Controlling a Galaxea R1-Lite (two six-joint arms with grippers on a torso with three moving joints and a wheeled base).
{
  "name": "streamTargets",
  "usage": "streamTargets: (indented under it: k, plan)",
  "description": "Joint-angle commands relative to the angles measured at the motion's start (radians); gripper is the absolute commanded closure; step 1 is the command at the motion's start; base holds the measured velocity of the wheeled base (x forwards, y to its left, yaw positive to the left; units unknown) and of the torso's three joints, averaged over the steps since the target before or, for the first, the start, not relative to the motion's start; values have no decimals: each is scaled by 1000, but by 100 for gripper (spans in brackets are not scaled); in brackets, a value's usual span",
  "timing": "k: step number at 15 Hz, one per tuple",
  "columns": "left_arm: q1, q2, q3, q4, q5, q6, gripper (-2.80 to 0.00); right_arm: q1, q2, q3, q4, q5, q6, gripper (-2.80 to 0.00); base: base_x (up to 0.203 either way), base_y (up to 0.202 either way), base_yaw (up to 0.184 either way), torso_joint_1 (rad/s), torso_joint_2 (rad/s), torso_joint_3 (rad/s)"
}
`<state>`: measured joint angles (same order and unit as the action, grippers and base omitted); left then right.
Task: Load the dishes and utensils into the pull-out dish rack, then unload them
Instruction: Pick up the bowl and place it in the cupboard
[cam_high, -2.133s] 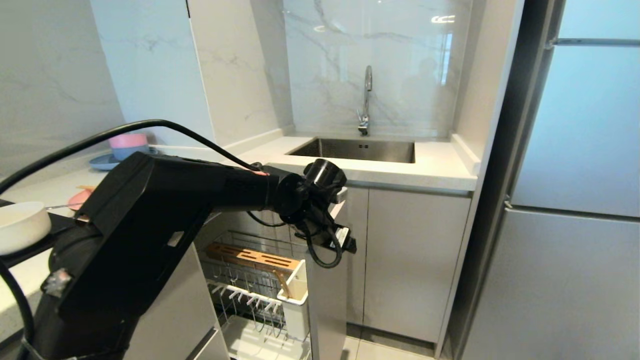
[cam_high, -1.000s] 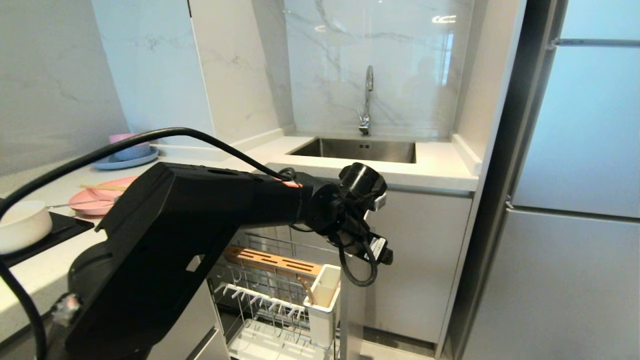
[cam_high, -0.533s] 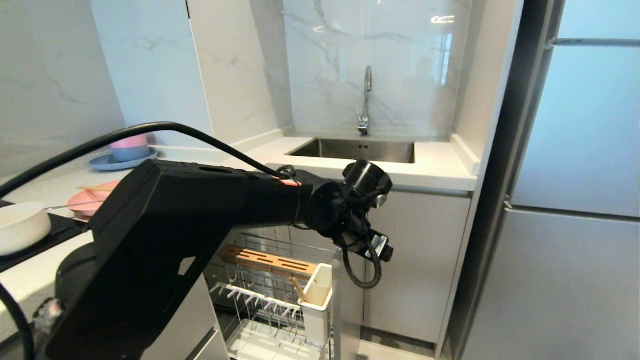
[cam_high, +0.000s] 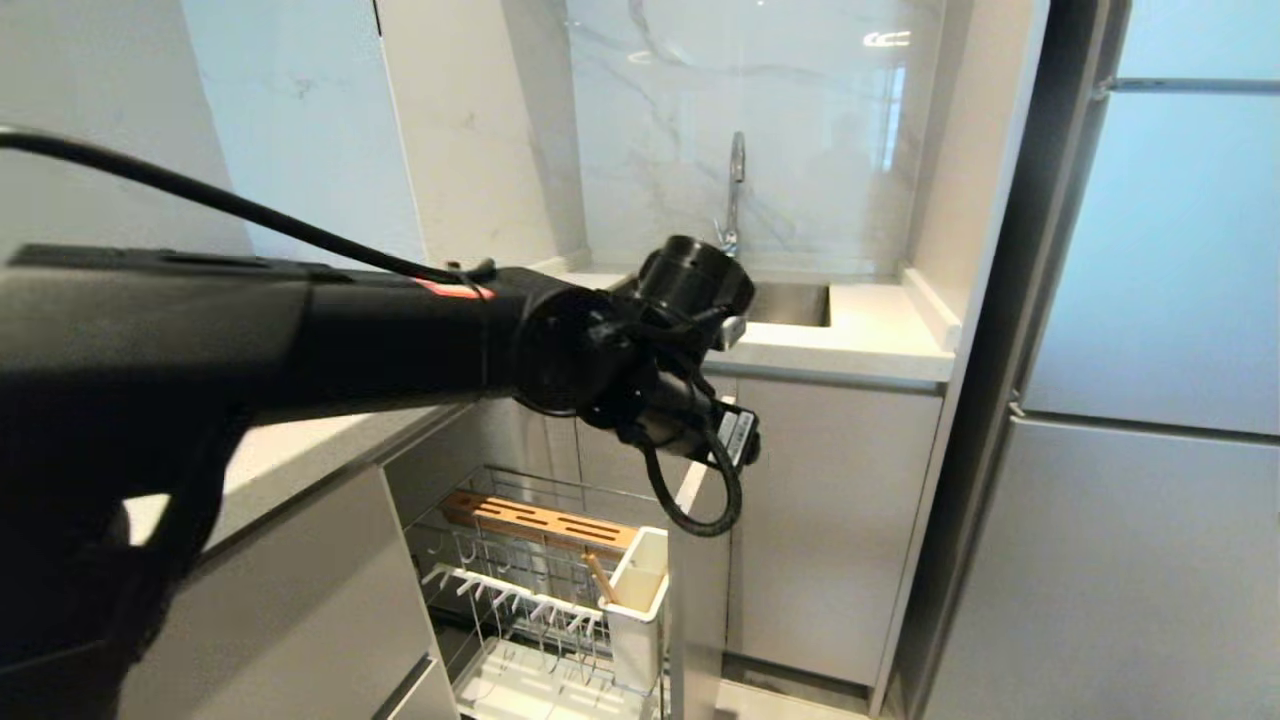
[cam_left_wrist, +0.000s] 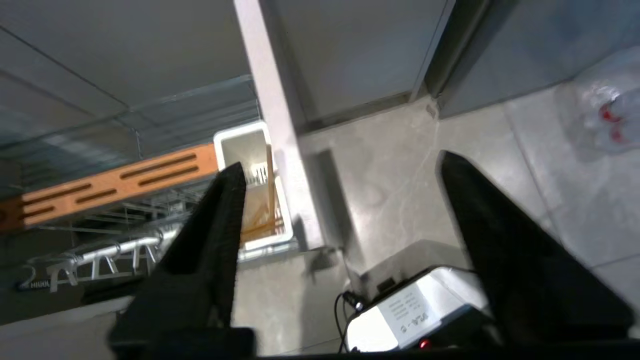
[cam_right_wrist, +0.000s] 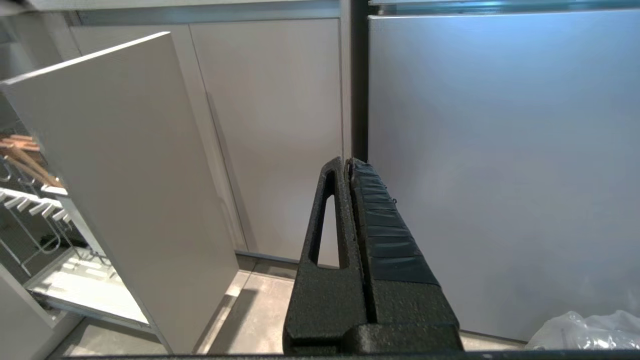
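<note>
- The pull-out dish rack (cam_high: 545, 590) stood drawn out beneath the surface (cam_high: 860, 345), its pale grey cabinet front (cam_right_wrist: 125, 175) facing the room.
- A pair of wooden chopsticks (cam_left_wrist: 270, 187) leaned inside the white utensil cup (cam_high: 640, 590) at the rack's front corner, just beside the slotted orange-wood strip (cam_high: 540, 520).
- Judged from this, loading had not begun: the chopsticks were in beforehand. No bowl or spoon showed in the wire basket, so these seemingly remained to be loaded, and all unloading was still to come.
- The left tool (cam_left_wrist: 340, 200) hovered above the cup with jaws spread and nothing between them.
- The right tool (cam_right_wrist: 352, 172) hung low facing the cabinet doors, fingers pressed together and empty.
- The surface was pale stone with an inset steel sink (cam_high: 790, 300) and a chrome tap (cam_high: 733, 195).
- Marble-patterned wall panels stood behind; a tall refrigerator (cam_high: 1150, 400) stood on the right, over a pale tiled floor (cam_left_wrist: 415, 170).
</note>
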<state>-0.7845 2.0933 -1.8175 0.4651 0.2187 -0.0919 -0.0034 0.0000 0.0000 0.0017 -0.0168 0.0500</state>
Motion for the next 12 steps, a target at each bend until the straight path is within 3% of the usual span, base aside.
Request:
streamTargets:
  k: [1,9,12]
  plan:
    - [-4,-101,18,3,11,-1,0,0,0,2,0,0,1,0,0,0,0,0,0,0]
    - [3,-516,221,0,112,-24,0,0,0,2,0,0,1,0,0,0,0,0,0,0]
    - [70,-736,291,1,159,-17,0,0,0,2,0,0,1,0,0,0,0,0,0,0]
